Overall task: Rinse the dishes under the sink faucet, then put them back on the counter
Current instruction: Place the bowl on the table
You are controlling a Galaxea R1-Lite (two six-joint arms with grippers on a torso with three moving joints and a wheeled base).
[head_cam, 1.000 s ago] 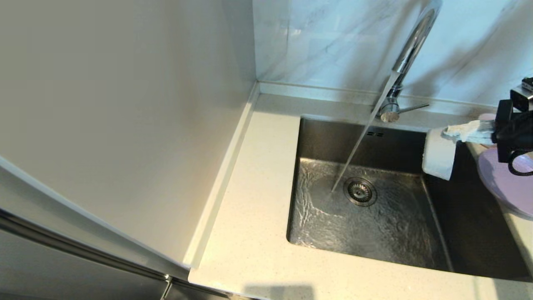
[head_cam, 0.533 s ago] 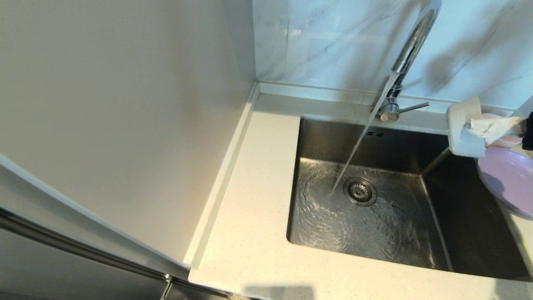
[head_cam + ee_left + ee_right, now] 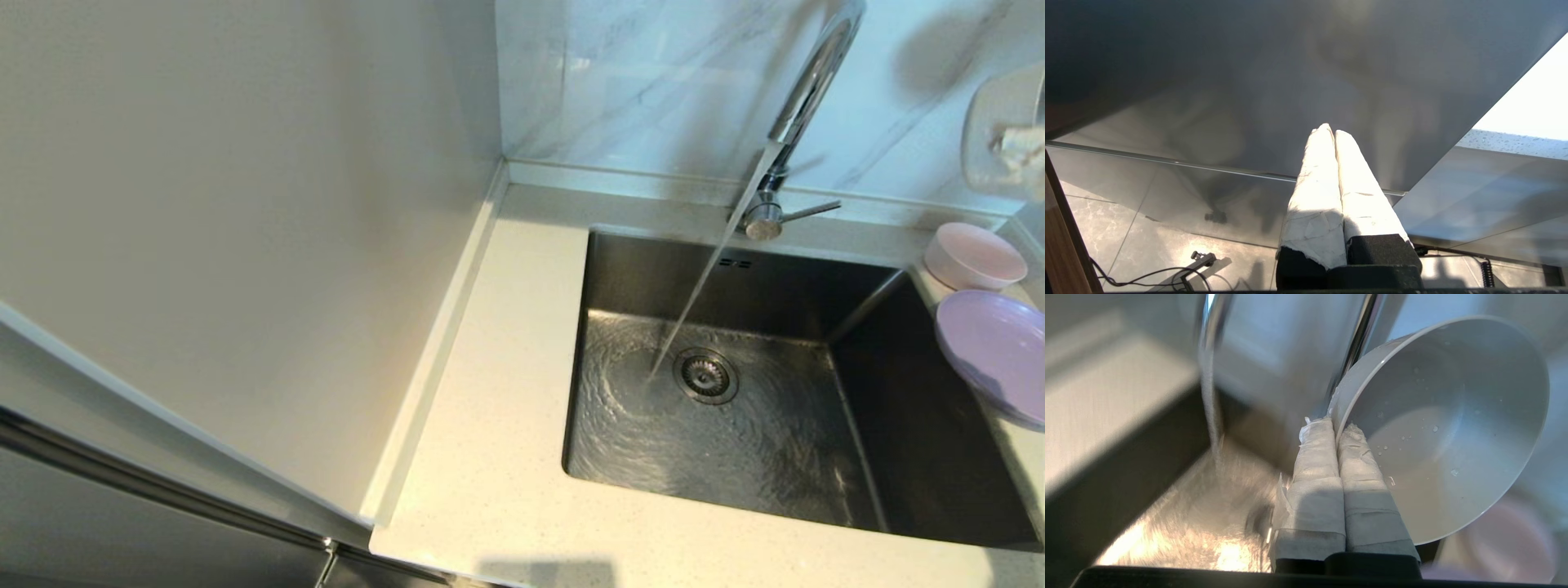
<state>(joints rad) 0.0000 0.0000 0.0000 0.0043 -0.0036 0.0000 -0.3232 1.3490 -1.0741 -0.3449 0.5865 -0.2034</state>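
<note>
My right gripper (image 3: 1336,428) is shut on the rim of the pale greyish-white dish (image 3: 1449,428), which is tilted on edge and wet with drops. In the head view the dish (image 3: 989,122) hangs high at the far right, above the counter's rear corner, with my right gripper (image 3: 1016,147) at the frame edge. The pink bowl (image 3: 974,256) and the lavender plate (image 3: 996,351) sit on the counter (image 3: 498,367) right of the sink (image 3: 653,269). Water runs from the sink faucet (image 3: 804,90) into the basin. My left gripper (image 3: 1329,130) is shut and empty, parked low by the cabinet front.
The drain strainer (image 3: 705,376) lies near where the stream lands. A tall pale panel (image 3: 245,245) stands along the counter's left side. The grey-veined marble wall (image 3: 637,82) rises behind the faucet.
My right gripper has carried the greyish-white dish up and to the right, away from over the sink's right edge. The pink bowl is now uncovered.
</note>
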